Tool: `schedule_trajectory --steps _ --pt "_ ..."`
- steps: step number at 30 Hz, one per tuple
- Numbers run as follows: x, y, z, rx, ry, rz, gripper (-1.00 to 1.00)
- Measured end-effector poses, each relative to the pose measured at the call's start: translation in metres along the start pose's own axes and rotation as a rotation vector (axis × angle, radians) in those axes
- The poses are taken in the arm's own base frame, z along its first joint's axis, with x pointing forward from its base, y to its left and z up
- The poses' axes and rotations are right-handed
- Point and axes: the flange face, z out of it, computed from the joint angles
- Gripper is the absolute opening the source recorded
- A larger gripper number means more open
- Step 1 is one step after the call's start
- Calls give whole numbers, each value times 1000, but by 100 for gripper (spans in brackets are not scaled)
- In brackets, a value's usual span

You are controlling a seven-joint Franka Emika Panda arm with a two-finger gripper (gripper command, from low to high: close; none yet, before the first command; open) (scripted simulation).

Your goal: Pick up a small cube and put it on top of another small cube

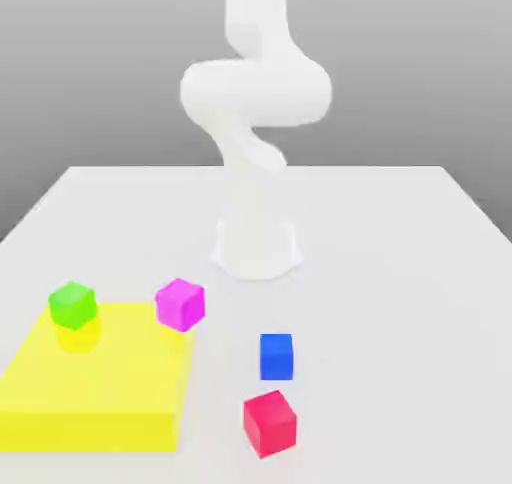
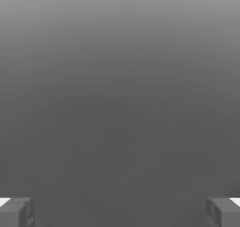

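Step one hasn't really started: gripper [image 2: 120,212] is spread wide on nothing, so next it needs to drop over the blue cube [image 1: 276,356] sitting just behind the red cube [image 1: 269,423].

- No text, label, brand, number or sign can be read anywhere in either view.
- The faces of the blue cube [image 1: 276,356] are plain.
- The red cube [image 1: 269,423], just beside the blue cube, carries no marking.
- The yellow block [image 1: 100,382], near the blue cube, is unmarked too.
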Motion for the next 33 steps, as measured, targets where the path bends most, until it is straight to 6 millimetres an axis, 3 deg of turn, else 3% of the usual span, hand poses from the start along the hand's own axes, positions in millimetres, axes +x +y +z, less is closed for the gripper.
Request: schedule_trajectory --steps 3,7,11,14,18,20,25,26,33 --pt "-24 18 73 -71 -78 -1 0" --pt "-68 53 157 -166 -179 -4 0" --pt "-125 103 225 -270 -282 -9 0" --pt "-176 151 265 -357 -365 -14 0" --pt "-255 228 305 -485 -483 -22 0" --pt "-275 247 320 -509 -505 -23 0" --pt "-296 269 347 -517 -512 -25 0" --pt "-300 273 351 -517 -512 -25 -100" --pt "-301 274 352 -517 -511 -25 -100"
